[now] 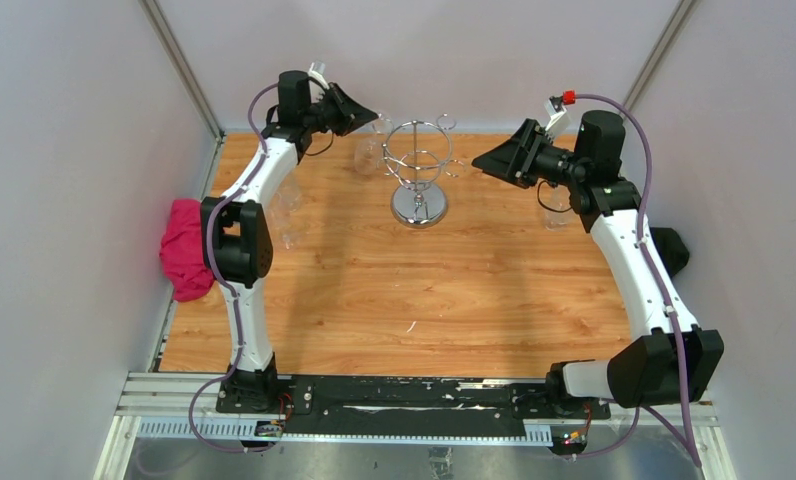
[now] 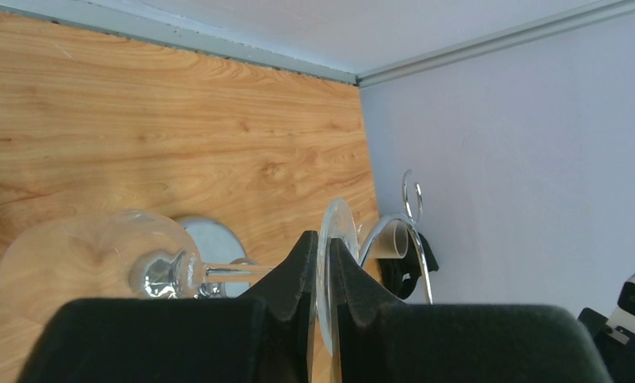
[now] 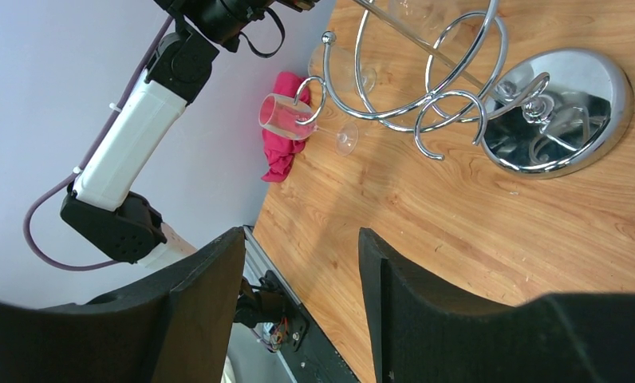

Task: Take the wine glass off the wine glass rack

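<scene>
Our left pincer (image 2: 321,249) grips the foot of the clear wine glass (image 2: 75,259), at ten o'clock of the chrome wire rack (image 1: 419,205); a crooked pull could topple the stand. Our right pincer (image 3: 302,295) gapes empty.

Wine glass rack (image 1: 419,175) stands near the tabletop's (image 1: 394,300) far edge, about midway along. Wine glass (image 1: 367,155) is just left of it, and a cloth (image 1: 184,248) sits over at the left edge.

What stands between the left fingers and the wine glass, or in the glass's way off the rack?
Nothing stands between them: the left fingers are shut on the wine glass at its foot. On the way off, the wine glass rack has wire loops close beside that foot.
</scene>
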